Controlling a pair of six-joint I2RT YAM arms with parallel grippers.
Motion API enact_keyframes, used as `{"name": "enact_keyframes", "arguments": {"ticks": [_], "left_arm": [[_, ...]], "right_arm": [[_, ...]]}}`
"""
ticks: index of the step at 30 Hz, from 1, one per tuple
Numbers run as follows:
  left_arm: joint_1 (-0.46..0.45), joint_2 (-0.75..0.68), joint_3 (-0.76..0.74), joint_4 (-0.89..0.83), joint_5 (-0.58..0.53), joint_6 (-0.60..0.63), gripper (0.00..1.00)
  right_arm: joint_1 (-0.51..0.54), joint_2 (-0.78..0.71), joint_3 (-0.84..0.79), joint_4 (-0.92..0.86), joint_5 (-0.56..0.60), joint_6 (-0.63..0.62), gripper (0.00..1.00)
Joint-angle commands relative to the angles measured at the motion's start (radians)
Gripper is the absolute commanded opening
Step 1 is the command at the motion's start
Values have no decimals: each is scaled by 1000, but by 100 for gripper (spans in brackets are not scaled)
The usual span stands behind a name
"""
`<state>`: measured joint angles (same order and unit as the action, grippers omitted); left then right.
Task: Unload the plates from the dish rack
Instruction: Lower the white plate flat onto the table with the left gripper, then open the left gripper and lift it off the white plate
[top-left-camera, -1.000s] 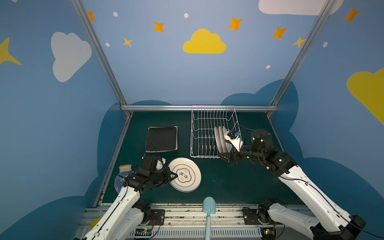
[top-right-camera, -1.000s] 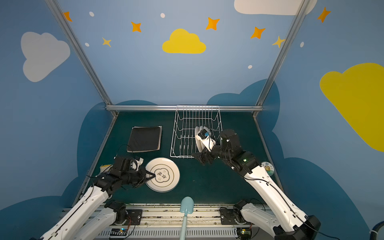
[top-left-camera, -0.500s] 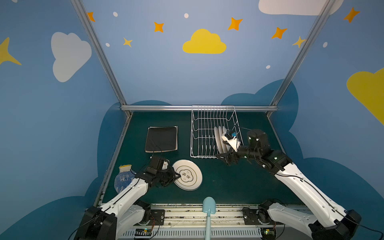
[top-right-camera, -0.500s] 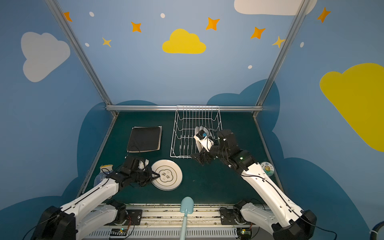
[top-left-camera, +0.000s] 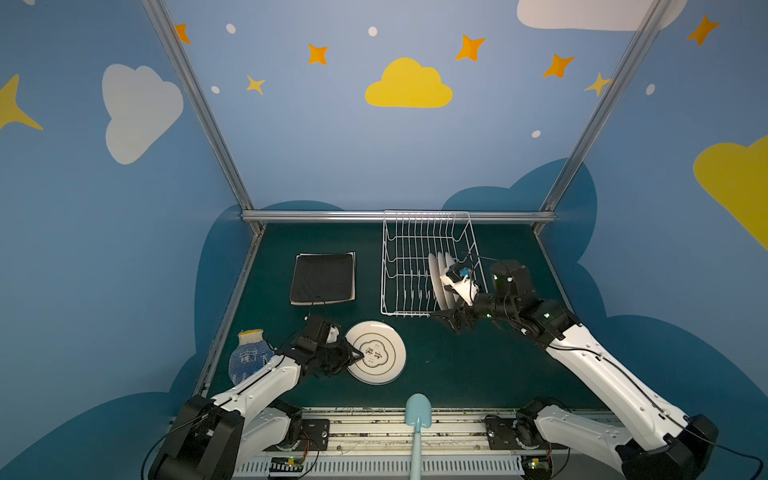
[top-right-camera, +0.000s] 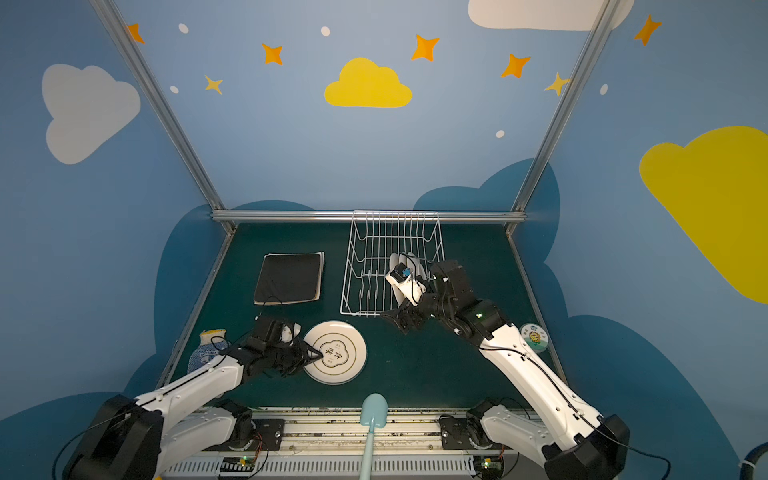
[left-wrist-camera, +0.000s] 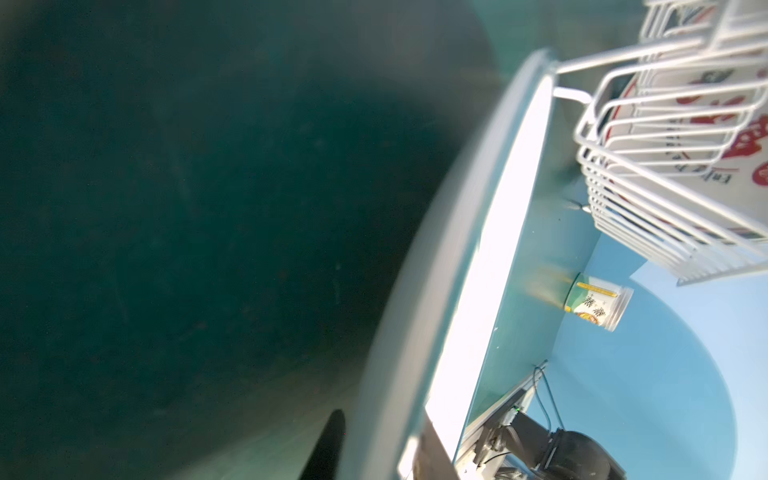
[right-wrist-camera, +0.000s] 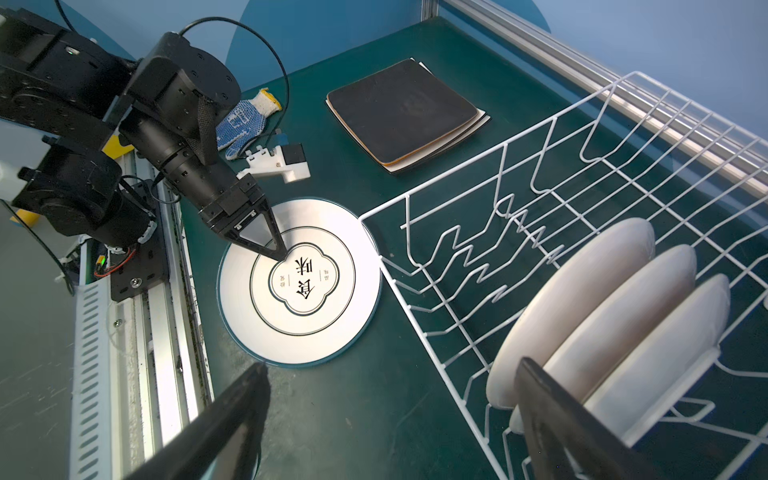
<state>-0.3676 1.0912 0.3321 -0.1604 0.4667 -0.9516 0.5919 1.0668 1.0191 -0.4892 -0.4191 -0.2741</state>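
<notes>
Front edge: a pale blue scoop (top-left-camera: 417, 409) pokes over the rail onto the green table (top-left-camera: 478, 374). Just beyond it, left of centre, a round plate (top-left-camera: 376, 352) lies flat, face up — white, dark ring lines, black characters in the middle. The left gripper (top-left-camera: 358, 355) reaches in from the plate's left side, tips over the inner ring. The left wrist view shows the rim edge-on between the two fingers (left-wrist-camera: 328, 440), gap narrow. Whether they press on the plate or stand just clear of it I cannot tell. A blue-and-white glove (top-left-camera: 248, 356) with a yellow cuff lies at the table's left border, beside that arm. Right of centre, the right gripper (top-left-camera: 448, 323) hovers just in front of the near right corner of the dish rack (top-left-camera: 405, 314), jaws spread wide, nothing between them. In its wrist view one finger (right-wrist-camera: 552, 399) overlaps the nearest racked plate; contact not readable. A printed cup (top-right-camera: 534, 337) stands at the table's right border, beside that arm. In the rack's near right part three round plates (top-left-camera: 438, 278) stand on edge in neighbouring slots, plain backs toward the right wrist camera; the left wrist view shows red print on their faces through the wires. Left of the rack and apart from it, a black square plate (top-left-camera: 324, 277) lies flat on top of cream plates (top-left-camera: 354, 270) whose edges peek out beneath — their count not clear.
</notes>
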Motion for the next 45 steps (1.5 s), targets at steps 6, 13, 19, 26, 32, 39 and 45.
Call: {"name": "enact_keyframes", "arguments": {"ticks": [6,13,19,26,32,39,45], "left_arm": [[-3,-8,-16,8,-14,6,58],[-3,-22,-9,-47,-46,17,89],[-1,-25,9,-79,-71,29,100],[-14,33,53,-79,-68,42,100],[-38,135,144,-136,-61,97,100],[-40,142,165,-194,-93,92,100],[-39,122,175,-309,-145,122,100]], "right_arm": [[3,-19,-16,41,13,-6,91],[3,-8,-16,41,10,-13,91],[3,-8,-19,58,29,-8,91],[4,-25,-45,85,50,-20,91],[3,-42,-61,94,76,-25,91],[2,-51,-67,87,89,-57,91],[3,-38,-57,88,83,-60,91]]}}
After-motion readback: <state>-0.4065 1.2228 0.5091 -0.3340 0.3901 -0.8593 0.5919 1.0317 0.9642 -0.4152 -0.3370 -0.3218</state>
